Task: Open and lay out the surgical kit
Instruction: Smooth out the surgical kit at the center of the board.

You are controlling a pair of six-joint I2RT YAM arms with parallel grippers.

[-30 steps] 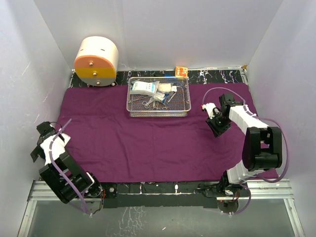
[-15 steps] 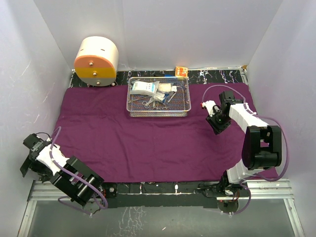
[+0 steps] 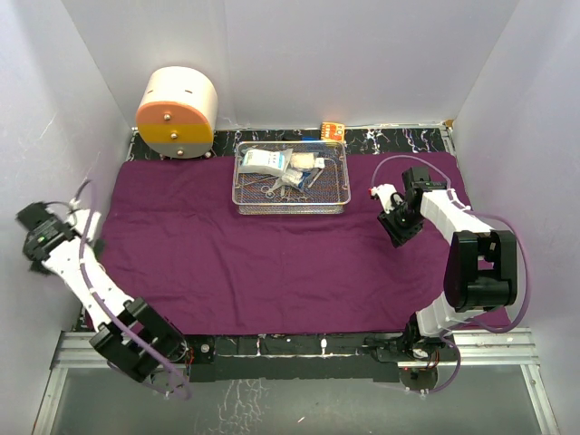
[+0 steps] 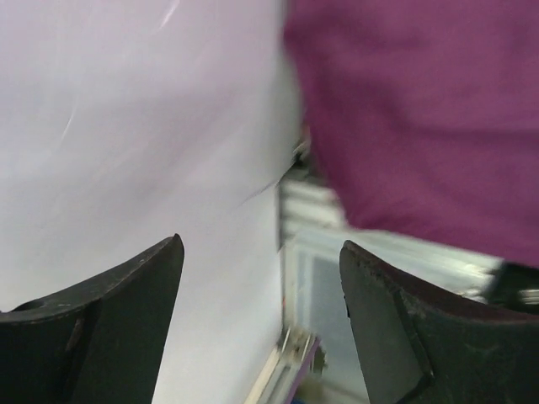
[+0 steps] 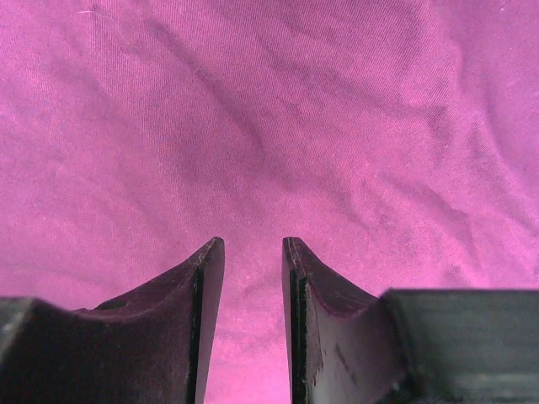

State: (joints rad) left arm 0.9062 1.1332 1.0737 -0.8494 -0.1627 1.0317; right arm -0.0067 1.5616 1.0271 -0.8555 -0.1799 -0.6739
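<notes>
The purple cloth wrap (image 3: 272,254) lies spread flat over the table. The silver wire-mesh tray (image 3: 245,195) stands on its far middle part. It holds white gauze packets (image 3: 268,161) and small steel instruments (image 3: 276,188). My left gripper (image 3: 41,237) is raised by the left wall, off the cloth's left edge. In the left wrist view (image 4: 261,242) its jaws are wide open and empty, and the cloth (image 4: 421,109) shows at the upper right. My right gripper (image 3: 399,228) hangs low over the cloth's right part. In the right wrist view (image 5: 253,241) its jaws are narrowly apart and empty, with cloth (image 5: 253,109) beneath.
A cream-and-orange round drum (image 3: 177,111) stands at the back left corner. A small orange item (image 3: 333,130) lies behind the tray. White walls (image 3: 54,109) close in the left, back and right. A metal rail (image 3: 299,343) runs along the front edge.
My left arm has swung out from the cloth's front left corner, then back along the left wall and up. My right gripper has barely moved.
</notes>
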